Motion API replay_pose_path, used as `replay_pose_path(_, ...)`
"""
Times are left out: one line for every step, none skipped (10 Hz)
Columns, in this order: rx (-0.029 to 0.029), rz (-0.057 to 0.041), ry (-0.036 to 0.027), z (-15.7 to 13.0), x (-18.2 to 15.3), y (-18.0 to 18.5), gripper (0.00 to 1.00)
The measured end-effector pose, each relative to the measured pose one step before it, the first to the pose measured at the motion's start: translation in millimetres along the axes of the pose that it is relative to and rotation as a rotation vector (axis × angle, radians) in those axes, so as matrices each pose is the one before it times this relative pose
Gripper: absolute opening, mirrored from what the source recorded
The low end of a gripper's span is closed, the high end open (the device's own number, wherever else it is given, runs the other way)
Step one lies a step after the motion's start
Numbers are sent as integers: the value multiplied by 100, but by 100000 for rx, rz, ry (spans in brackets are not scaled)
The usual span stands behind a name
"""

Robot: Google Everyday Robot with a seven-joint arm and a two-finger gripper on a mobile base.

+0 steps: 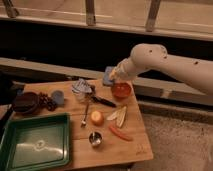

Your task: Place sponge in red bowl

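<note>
Sponge point(108, 76) pinched in the closed gripper point(113, 78) — held just above and left of the red bowl point(121, 90), wooden table point(132, 145) beneath

White smooth-shelled arm point(170, 62), rounded bulbous elbow joint, tapering tubular forearm, pale wrist ending in a small gripper point(115, 76), possibly yellowish at the tip

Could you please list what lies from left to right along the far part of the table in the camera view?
Dark bowl → small blue round thing → crumpled wrapper → sponge, held in the shut pincer → red bowl.
</note>
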Motion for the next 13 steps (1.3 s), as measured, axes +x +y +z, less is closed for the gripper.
replay_pose_path(1085,3449,-928,-366,-1288,-1863,0)
replay_pose_path(944,2879,-574,-306,-827,-1692,0)
replay_pose_path(853,3252,-350,-64,-1147,-1914,0)
replay_pose_path(251,1246,678,383,-668,-918,0)
replay_pose_path(-359,931,1622,885,-513,-662,0)
replay_pose_path(-1080,-21,2435,1196,-340,-259,0)
replay_pose_path(-917,-382,2411,1245,-90,61,0)
replay_pose_path(-960,-496,2003,1035,32,339,0)
replay_pose_path(-842,-428,2177,1113,89,239,0)
replay_pose_path(-878,403,1343,717,24,-114,0)
replay_pose_path(-1188,1010,1481,1090,216,-529,0)
replay_pose_path(-1456,1405,726,964,101,-526,0)
replay_pose_path(-1074,1762,-21,571,-117,-615,0)
